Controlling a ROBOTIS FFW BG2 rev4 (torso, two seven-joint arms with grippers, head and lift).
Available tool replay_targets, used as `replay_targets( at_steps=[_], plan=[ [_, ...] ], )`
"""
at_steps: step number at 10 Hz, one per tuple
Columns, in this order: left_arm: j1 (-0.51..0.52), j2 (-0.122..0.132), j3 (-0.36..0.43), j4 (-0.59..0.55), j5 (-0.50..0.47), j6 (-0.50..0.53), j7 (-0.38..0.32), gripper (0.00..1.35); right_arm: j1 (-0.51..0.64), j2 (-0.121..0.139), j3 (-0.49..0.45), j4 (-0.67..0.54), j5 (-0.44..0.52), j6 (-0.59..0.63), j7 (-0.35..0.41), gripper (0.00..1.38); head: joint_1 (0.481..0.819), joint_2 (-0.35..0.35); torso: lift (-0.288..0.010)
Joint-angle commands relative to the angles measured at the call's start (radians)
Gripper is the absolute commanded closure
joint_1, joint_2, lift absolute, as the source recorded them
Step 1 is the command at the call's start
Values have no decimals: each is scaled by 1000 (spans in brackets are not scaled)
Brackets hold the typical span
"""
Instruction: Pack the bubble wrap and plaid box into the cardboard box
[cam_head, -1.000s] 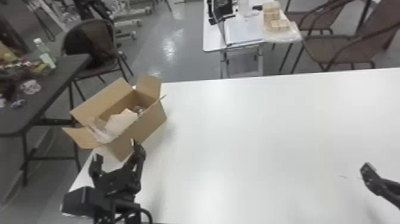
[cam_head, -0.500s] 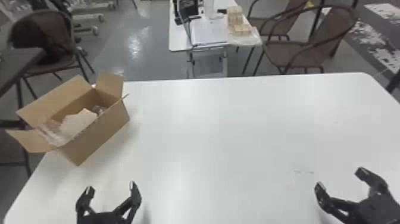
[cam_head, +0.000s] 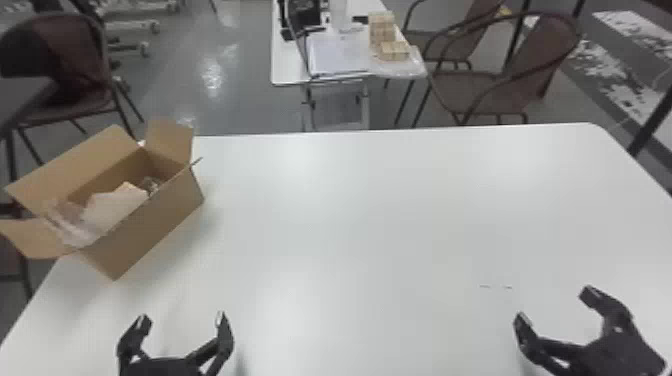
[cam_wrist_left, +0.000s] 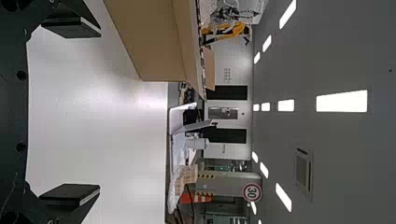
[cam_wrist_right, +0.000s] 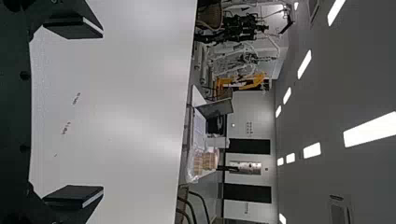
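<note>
In the head view, an open brown cardboard box (cam_head: 150, 235) is standing at about ten o'clock on the white tabletop (cam_head: 375, 225), its flaps spreading outward. Inside, crumpled, translucent bubble wrap (cam_head: 75, 230) is lying toward the end nearer the robot, beside a pale, flat-faced piece (cam_head: 112, 205). A small light-orange edge is showing behind that piece; whether either belongs to the plaid box is impossible to tell. The black left gripper (cam_head: 183, 320) is hovering around seven o'clock, nearer the robot than the carton, and the black right gripper (cam_head: 556, 305) is hovering toward four o'clock; both are keeping their fingers spread, holding nothing. Around twelve o'clock, beyond the tabletop, pale wooden blocks (cam_head: 382, 30) are resting on a white side table (cam_head: 287, 65).

In the left wrist view, the left gripper (cam_wrist_left: 100, 111) is spreading its two flat fingers wide with nothing between them. The carton's plain outer wall is showing close up, and a round, red-rimmed sign (cam_wrist_left: 252, 192) is facing the camera from the room behind.

In the right wrist view, the right gripper (cam_wrist_right: 102, 112) is also spreading empty fingers, and small dark marks (cam_wrist_right: 77, 99) are showing on the tabletop.
</note>
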Motion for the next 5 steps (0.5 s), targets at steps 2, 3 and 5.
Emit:
replay_targets(
  at_steps=[2, 3, 5],
  plan=[
    [-13, -14, 14, 1, 7, 19, -32, 105, 0, 1, 0, 8, -26, 0, -1, 117, 695, 69, -159],
    [-16, -21, 20, 1, 7, 17, -41, 104, -5, 1, 0, 2, -23, 0, -1, 117, 695, 69, -159],
    [-18, -31, 23, 1, 7, 22, -49, 105, -9, 1, 0, 2, -26, 0, -1, 117, 695, 68, -159]
  ],
)
